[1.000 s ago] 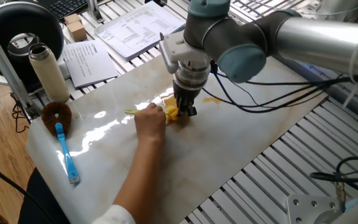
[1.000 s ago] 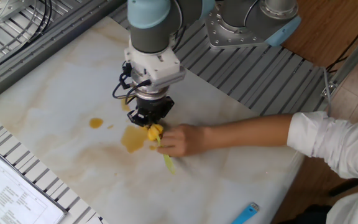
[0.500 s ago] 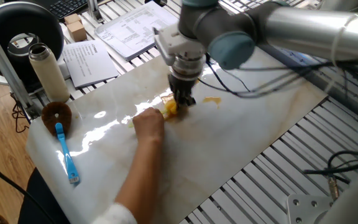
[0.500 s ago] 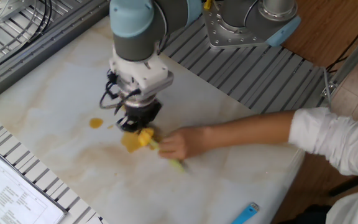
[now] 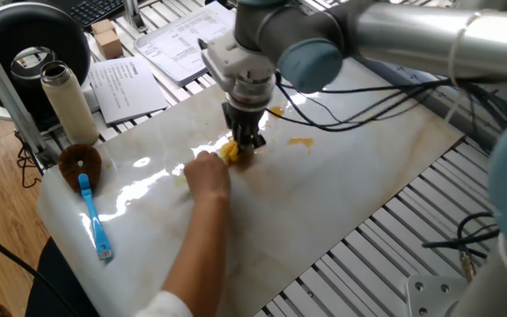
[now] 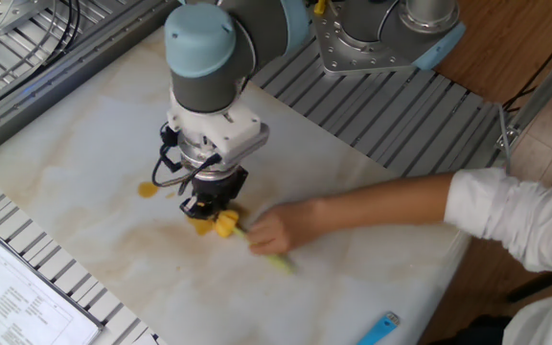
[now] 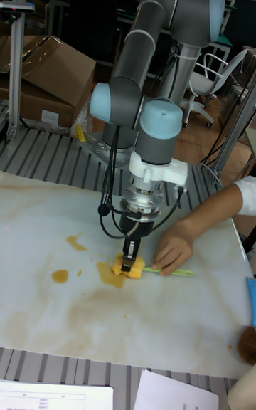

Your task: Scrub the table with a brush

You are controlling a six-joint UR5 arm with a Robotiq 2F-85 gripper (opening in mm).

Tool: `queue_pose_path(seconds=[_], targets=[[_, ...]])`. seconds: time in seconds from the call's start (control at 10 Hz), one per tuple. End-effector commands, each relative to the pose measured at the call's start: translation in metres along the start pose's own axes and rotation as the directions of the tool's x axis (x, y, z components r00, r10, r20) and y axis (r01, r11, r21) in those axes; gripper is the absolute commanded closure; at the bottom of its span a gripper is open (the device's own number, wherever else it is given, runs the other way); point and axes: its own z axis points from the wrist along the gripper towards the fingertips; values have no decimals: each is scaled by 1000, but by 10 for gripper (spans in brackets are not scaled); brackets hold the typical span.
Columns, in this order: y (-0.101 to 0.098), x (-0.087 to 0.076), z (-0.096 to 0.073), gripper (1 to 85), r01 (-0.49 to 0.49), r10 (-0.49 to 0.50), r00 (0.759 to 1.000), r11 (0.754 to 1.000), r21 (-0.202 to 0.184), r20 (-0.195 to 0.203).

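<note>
The white marble-look table [image 5: 341,211] [image 6: 65,163] [image 7: 43,317] carries orange-brown stains [image 5: 299,143] [image 6: 148,190] [image 7: 60,276]. My gripper [image 5: 243,151] [image 6: 214,213] [image 7: 129,262] points straight down at the slab, its fingers shut on the chunky yellow head of the brush [image 5: 228,153] [image 6: 225,225] [image 7: 126,268]. The head rests on a stain. A person's hand [image 5: 208,176] [image 6: 278,228] [image 7: 172,250] lies on the thin yellow-green handle [image 6: 276,260] [image 7: 174,272] beside the gripper.
A blue-handled brush [image 5: 93,216] with a round brown head [image 5: 79,163] lies at the slab's left end, next to a beige bottle [image 5: 67,101]. Papers [image 5: 192,40] lie on the grey slatted frame [image 5: 429,238] behind. A blue object [image 6: 379,328] sits at the near edge.
The gripper has slid the brush head across the slab, leftward in the one fixed view, over the stain. The person's hand followed along with the handle.
</note>
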Motion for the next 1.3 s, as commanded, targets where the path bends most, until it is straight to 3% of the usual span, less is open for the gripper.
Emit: queue_pose_path(seconds=[0.0, 0.1, 0.2, 0.3, 0.5, 0.6, 0.7, 0.8, 0.9, 1.0, 1.1, 1.2], targets=[[52, -10, -7, 843, -148, 147, 989, 989, 17, 18], [55, -8, -10, 843, -156, 156, 988, 988, 12, 13], [45, 2, -11, 843, -116, 116, 993, 993, 16, 7], [27, 7, -4, 843, -61, 60, 998, 998, 2, 36], [-8, 16, 6, 843, 74, -74, 997, 997, 15, 23], [-25, 16, 7, 843, 149, -149, 989, 988, 31, -1], [-40, 15, 6, 843, 230, -227, 973, 972, 57, -51], [-48, 11, 4, 843, 298, -294, 954, 952, 67, -63], [-56, 7, 2, 843, 387, -381, 921, 919, 81, -83], [-58, 2, 0, 843, 414, -407, 909, 907, 78, -87], [-42, 2, -5, 843, 333, -330, 942, 942, 46, -57], [-15, -1, -9, 843, 215, -215, 977, 976, 22, 0]])
